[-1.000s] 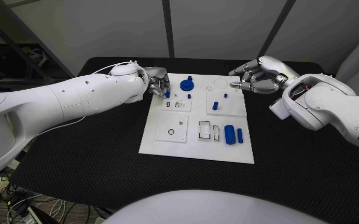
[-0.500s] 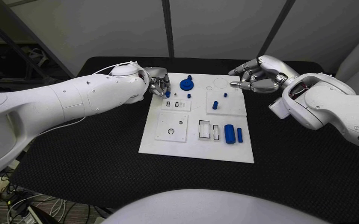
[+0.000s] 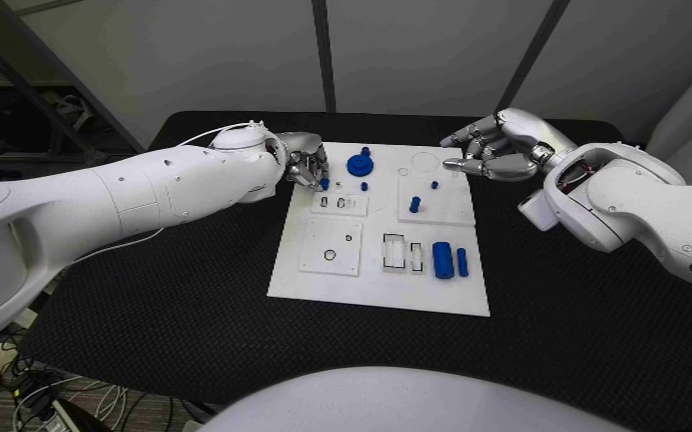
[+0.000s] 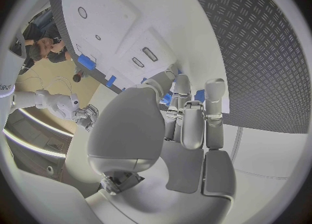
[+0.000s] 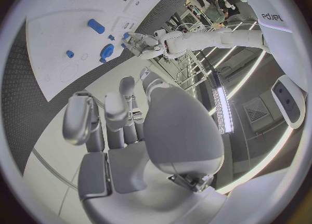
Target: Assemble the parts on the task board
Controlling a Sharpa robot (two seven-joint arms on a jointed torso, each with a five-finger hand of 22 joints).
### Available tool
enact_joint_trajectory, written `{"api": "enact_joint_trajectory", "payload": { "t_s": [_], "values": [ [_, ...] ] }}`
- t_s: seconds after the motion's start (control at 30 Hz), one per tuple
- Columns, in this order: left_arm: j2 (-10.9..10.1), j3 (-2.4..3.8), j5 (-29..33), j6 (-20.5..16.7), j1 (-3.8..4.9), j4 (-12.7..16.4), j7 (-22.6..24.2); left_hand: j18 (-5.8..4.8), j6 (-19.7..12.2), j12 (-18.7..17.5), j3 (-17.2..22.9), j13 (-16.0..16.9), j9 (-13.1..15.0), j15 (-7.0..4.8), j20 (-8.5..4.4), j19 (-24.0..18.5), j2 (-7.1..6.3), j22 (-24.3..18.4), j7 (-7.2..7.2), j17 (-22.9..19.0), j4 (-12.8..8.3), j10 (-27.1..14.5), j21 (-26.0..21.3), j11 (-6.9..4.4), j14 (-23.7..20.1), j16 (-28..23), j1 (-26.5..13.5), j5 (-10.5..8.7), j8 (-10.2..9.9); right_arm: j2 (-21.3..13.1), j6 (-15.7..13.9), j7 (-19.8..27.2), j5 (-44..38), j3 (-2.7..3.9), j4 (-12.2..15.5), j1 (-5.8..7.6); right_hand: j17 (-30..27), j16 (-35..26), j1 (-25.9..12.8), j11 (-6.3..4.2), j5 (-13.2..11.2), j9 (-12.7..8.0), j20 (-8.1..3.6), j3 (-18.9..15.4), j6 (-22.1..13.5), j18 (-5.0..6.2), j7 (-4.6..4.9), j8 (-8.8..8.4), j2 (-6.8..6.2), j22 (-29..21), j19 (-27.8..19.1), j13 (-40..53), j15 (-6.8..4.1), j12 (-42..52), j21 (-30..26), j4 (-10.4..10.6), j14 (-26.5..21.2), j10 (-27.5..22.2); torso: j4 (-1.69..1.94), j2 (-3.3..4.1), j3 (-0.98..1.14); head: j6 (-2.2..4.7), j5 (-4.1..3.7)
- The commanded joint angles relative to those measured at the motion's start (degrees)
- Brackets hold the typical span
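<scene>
Grey panelled walls behind a black surface (image 3: 173,292), the white task board (image 3: 378,270) at its centre. Head view: left hand (image 3: 303,164) at the board's far left corner, fingers curled down over a small blue part (image 3: 323,183); whether it pinches the part, cannot tell. Right hand (image 3: 495,152) hovers off the board's far right corner, fingers curled in, nothing visibly in them. A blue disc part (image 3: 359,163) lies just beside the left hand; two blue cylinders (image 3: 450,258) lie near the board's right edge. Against half a second and a second ago, nothing has shifted; judged a pause, no assembly progress. Left wrist view: fingers (image 4: 192,122) bent close together, blue showing at their tips. Right wrist view: fingers (image 5: 107,117) curled, empty, board beyond them.
</scene>
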Motion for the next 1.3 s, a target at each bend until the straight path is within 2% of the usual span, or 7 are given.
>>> {"api": "enact_joint_trajectory", "payload": {
  "t_s": [0.03, 0.5, 0.63, 1.3],
  "values": [
    [-0.2, -0.09, 0.6, 1.2, -0.10, 0.3, 0.8, -2.47, 1.8, 0.1, 0.2, 0.0, -0.1, 0.10, 0.10, -0.3, 1.37, 0.0, 0.63, 3.1, 0.7, -0.6, -0.3, 0.00, 2.0, 0.1, 0.1, 0.41, 0.0, 0.0, 0.2, 0.5, -0.1, 0.04, 0.1, 0.11, 0.0, -0.2, -0.6, -0.12, 0.3, -0.1, 0.12, 0.1, 0.4, 0.60, -0.12, -0.17, 0.16, 0.1, 0.3, 0.0, -0.03, 0.2, -0.4, 0.3, 0.3, 0.3, -0.02, 0.00, -0.01, 0.05, 0.08],
    [-0.5, -0.08, 1.3, 1.9, -0.10, 0.5, 0.8, -2.40, 1.0, 0.3, 1.0, -0.1, -1.2, 0.41, 0.31, -0.8, 4.04, -0.2, 1.10, 3.0, 0.5, -2.0, -0.8, 0.39, 1.9, 0.1, 0.9, 0.49, -0.7, 0.1, 0.4, 0.6, -0.1, 0.04, 0.0, 0.11, 0.0, -0.3, -0.7, -0.11, 0.3, -0.1, 0.12, 0.1, 0.4, 0.61, -0.12, -0.18, 0.14, 0.0, 0.3, -0.1, -0.02, 0.1, -0.4, 0.4, 0.3, 0.3, -0.01, 0.02, -0.02, 0.08, 0.08],
    [-0.5, -0.08, 1.3, 1.9, -0.10, 0.5, 0.8, -2.39, 0.6, 0.4, 2.1, -0.1, -1.6, 0.45, 0.37, -0.8, 5.23, -0.1, 1.18, 3.0, 0.9, -2.4, -0.7, 0.46, 1.9, 0.1, 0.9, 0.42, -0.9, 0.1, 0.4, 0.6, -0.1, 0.04, 0.0, 0.11, 0.0, -0.3, -0.7, -0.11, 0.3, -0.1, 0.12, 0.1, 0.4, 0.61, -0.12, -0.18, 0.14, 0.0, 0.3, -0.1, -0.02, 0.1, -0.4, 0.4, 0.3, 0.3, -0.01, 0.01, 0.00, 0.10, 0.04],
    [-0.4, -0.08, 1.3, -0.4, -0.09, 0.7, 1.1, -2.51, 0.6, 2.2, 5.5, 0.4, -2.7, 0.49, 0.45, -0.3, 5.60, 0.8, 1.20, 3.6, 2.4, -2.3, -0.1, 0.50, 2.1, 0.6, 0.1, 0.41, -0.8, 0.1, 0.4, 0.7, -0.1, 0.04, -0.1, 0.11, 0.0, -0.3, -0.7, -0.11, 0.3, -0.1, 0.12, 0.1, 0.4, 0.61, -0.12, -0.18, 0.14, 0.0, 0.3, -0.1, -0.02, 0.1, -0.4, 0.4, 0.3, 0.3, 0.01, 0.01, 0.00, 0.23, -0.04]
  ]
}}
